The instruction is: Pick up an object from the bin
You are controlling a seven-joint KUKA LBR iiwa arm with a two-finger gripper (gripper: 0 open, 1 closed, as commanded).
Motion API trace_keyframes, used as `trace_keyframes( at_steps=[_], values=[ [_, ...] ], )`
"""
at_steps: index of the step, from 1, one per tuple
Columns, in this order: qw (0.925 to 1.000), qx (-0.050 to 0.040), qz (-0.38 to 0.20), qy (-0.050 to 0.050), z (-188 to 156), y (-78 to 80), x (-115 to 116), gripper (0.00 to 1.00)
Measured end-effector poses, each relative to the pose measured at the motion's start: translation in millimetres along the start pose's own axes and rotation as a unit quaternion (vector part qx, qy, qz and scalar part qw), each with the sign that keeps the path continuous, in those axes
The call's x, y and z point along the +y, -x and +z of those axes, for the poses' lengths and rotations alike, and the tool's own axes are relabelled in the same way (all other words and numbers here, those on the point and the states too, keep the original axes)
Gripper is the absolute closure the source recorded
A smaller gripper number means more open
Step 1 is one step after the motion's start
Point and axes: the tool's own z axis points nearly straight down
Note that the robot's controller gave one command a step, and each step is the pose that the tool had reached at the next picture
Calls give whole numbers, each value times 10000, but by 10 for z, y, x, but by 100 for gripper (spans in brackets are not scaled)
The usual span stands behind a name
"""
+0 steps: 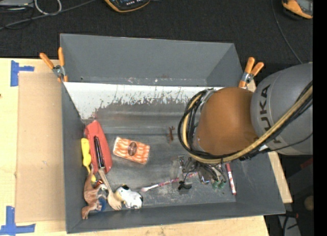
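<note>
The gripper (pixel 195 174) hangs low at the front right of the bin (pixel 148 69), under the arm's orange cover, and whether its jaws are open or closed cannot be told. Just beside it, a thin pink-and-white striped stick (pixel 159 185) lies flat on the bin floor, one end reaching towards the gripper. The stick is probably very light, narrow and smooth, so it may roll or slip away. A pinch across its width near the nearer end looks safest.
</note>
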Motion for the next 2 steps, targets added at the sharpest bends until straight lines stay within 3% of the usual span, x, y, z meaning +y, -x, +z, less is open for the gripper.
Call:
trace_keyframes(
  at_steps=[2],
  values=[
    [10000, 3, -5, 0, -359, -3, 3, 100]
  ],
)
